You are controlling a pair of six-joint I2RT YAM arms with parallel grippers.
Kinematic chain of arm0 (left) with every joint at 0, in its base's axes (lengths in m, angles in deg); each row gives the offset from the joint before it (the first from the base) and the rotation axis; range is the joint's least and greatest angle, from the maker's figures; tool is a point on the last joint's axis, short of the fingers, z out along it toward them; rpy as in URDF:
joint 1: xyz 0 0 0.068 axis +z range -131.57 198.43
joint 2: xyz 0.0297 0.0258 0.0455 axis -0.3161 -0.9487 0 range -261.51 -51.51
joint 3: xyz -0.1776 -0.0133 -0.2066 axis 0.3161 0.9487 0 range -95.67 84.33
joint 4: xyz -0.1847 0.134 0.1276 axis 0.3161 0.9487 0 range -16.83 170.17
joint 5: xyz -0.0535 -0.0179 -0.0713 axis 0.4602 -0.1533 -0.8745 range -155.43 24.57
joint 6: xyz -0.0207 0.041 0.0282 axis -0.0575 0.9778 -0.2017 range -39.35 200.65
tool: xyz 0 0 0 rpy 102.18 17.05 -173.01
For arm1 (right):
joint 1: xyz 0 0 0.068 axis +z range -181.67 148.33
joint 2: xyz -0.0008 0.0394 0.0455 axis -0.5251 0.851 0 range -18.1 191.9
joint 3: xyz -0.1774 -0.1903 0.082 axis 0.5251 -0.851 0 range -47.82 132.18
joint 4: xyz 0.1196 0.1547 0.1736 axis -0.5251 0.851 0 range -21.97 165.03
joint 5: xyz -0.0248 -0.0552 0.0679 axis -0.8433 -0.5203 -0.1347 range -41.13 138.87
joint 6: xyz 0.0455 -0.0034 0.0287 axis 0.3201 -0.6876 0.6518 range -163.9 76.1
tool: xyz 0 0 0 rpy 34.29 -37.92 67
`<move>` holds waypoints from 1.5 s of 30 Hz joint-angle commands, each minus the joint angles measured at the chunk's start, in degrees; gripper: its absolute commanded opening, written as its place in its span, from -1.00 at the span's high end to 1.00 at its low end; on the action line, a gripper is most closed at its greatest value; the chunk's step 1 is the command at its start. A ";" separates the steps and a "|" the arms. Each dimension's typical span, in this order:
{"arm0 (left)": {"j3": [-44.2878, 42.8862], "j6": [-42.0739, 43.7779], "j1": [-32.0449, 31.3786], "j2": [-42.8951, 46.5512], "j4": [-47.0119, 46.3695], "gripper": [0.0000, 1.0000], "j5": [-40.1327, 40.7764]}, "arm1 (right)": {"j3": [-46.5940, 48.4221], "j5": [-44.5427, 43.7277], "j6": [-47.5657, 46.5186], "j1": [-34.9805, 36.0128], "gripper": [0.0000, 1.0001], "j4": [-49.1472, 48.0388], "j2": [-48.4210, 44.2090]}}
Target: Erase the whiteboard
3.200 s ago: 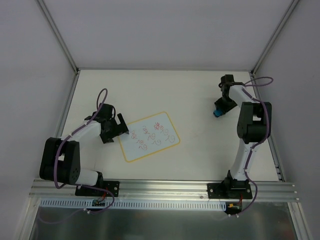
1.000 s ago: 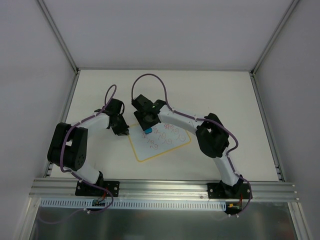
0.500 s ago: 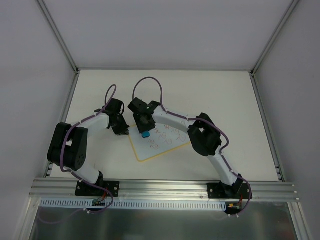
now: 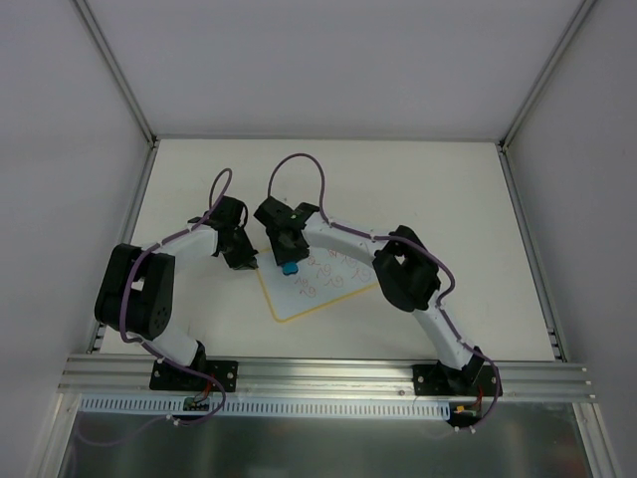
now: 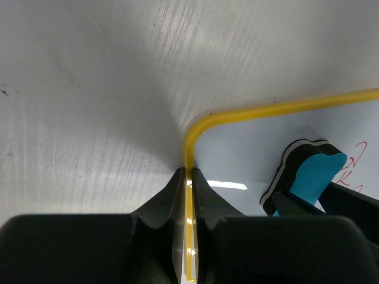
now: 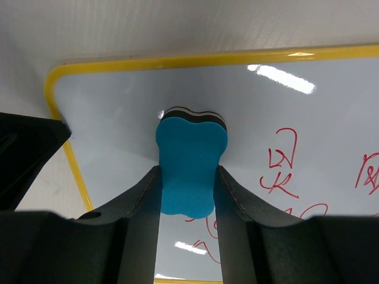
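Whiteboard [image 6: 118,106]: your left gripper [image 5: 188,177] newly pinches its yellow rim [image 5: 284,106]; your right gripper [image 6: 188,177], gripping blue eraser [image 6: 189,160], shifts cornerward, so wiping begins.

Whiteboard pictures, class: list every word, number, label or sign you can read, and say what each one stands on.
Red marker scribbles on the flat white whiteboard with a thin yellow rim: handwritten characters, several looking like "19".
Small blue eraser block: no label or brand shows.
No other text is visible.
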 commanded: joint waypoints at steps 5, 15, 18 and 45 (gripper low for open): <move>0.72 1.47 0.35 -3.00 3.36 1.00 0.84 | -13.32 -6.08 2.71 -6.59 0.99 0.46 -5.00; -0.25 1.91 0.26 -3.88 4.07 1.00 1.02 | -21.33 -6.44 -2.03 -14.59 0.99 -0.43 -10.19; -0.33 1.91 0.26 -3.96 4.16 1.00 0.84 | -19.77 -5.21 -4.31 -13.98 0.99 -0.34 -10.02; -0.33 0.33 -0.09 -5.11 3.98 1.00 -2.23 | 5.91 4.81 -0.89 0.70 0.99 3.61 6.33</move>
